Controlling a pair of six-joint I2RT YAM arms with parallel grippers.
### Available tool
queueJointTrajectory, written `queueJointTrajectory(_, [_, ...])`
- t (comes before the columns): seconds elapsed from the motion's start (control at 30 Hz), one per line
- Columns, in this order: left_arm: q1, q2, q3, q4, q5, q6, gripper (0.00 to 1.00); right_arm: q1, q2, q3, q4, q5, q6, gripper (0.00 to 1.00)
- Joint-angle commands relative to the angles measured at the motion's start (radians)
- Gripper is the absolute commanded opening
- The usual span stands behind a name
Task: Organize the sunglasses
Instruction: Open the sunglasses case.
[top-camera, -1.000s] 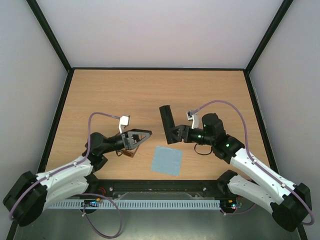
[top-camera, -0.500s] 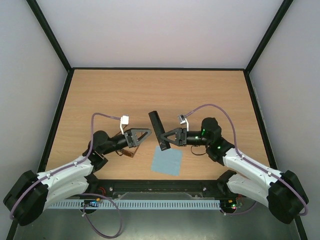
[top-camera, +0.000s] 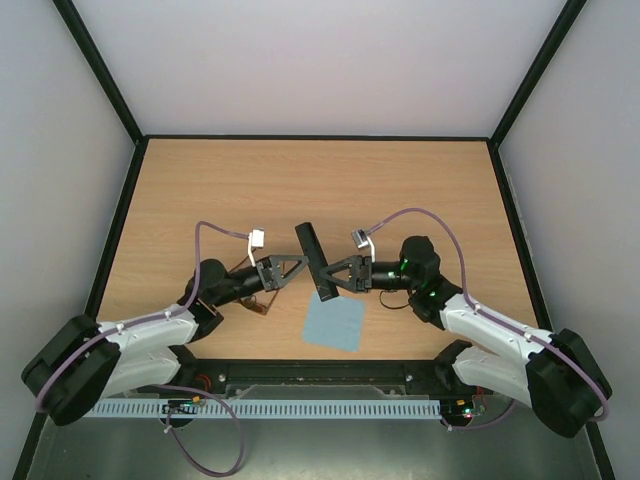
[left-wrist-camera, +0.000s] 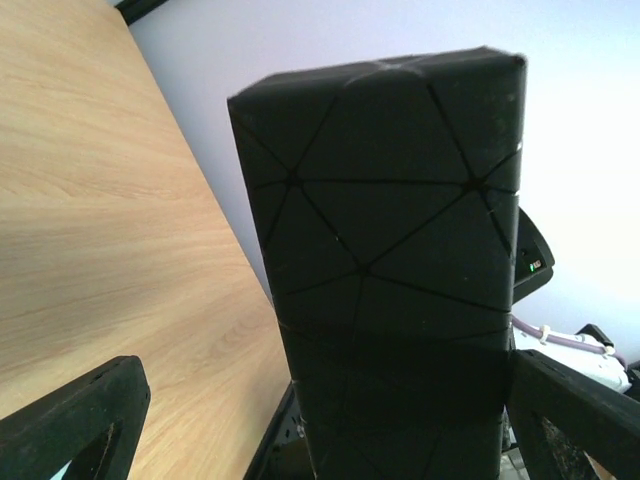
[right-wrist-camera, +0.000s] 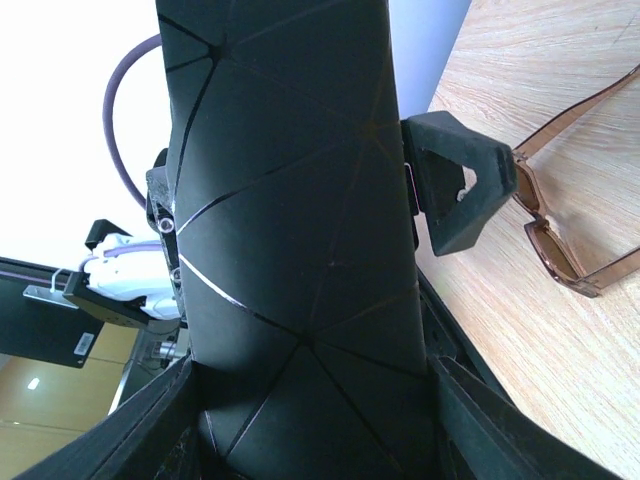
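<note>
My right gripper (top-camera: 330, 275) is shut on the slim black case (top-camera: 314, 260) and holds it above the table at mid-front. In the right wrist view the case (right-wrist-camera: 290, 200) fills the space between my fingers (right-wrist-camera: 150, 430). My left gripper (top-camera: 298, 266) is open, and its jaws stand either side of the case (left-wrist-camera: 390, 250), which fills the left wrist view. The brown sunglasses (right-wrist-camera: 560, 235) lie on the wood under the left arm, and only a small part of them (top-camera: 259, 304) shows from above.
A light blue square cloth (top-camera: 334, 321) lies flat on the table in front of the case, near the front edge. A black frame (top-camera: 118, 235) borders the wooden table (top-camera: 300, 180). The two grippers face each other tip to tip.
My right gripper has carried the case leftward toward the left gripper. My left gripper has moved right, and its open jaws now stand around the case.
</note>
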Motion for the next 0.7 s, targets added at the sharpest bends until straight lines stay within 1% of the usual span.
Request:
queueJointTrajectory(0.0, [-0.026, 0.046, 0.007, 0.149, 0.011, -0.041, 1.0, -0.004, 0.004, -0.004, 0.069, -0.026, -0.011, 0.55])
queueJointTrajectory(0.17, [-0.051, 0.072, 0.016, 0.181, -0.003, -0.053, 0.98, -0.003, 0.014, -0.013, 0.068, -0.021, -0.02, 0.55])
queueJointTrajectory(0.23, [-0.057, 0.078, 0.022, 0.178, -0.007, -0.05, 0.96, -0.003, 0.015, -0.016, 0.07, -0.019, -0.02, 0.55])
queueJointTrajectory(0.3, [-0.057, 0.084, 0.023, 0.185, -0.006, -0.049, 0.92, -0.003, 0.011, -0.018, 0.071, -0.017, -0.02, 0.55])
queueJointTrajectory(0.47, [-0.059, 0.104, 0.03, 0.208, -0.001, -0.056, 0.75, -0.003, 0.003, -0.022, 0.062, -0.01, -0.026, 0.55])
queueJointTrajectory(0.67, [-0.062, 0.147, 0.034, 0.264, 0.009, -0.076, 0.67, -0.003, 0.004, -0.032, 0.065, -0.011, -0.025, 0.55])
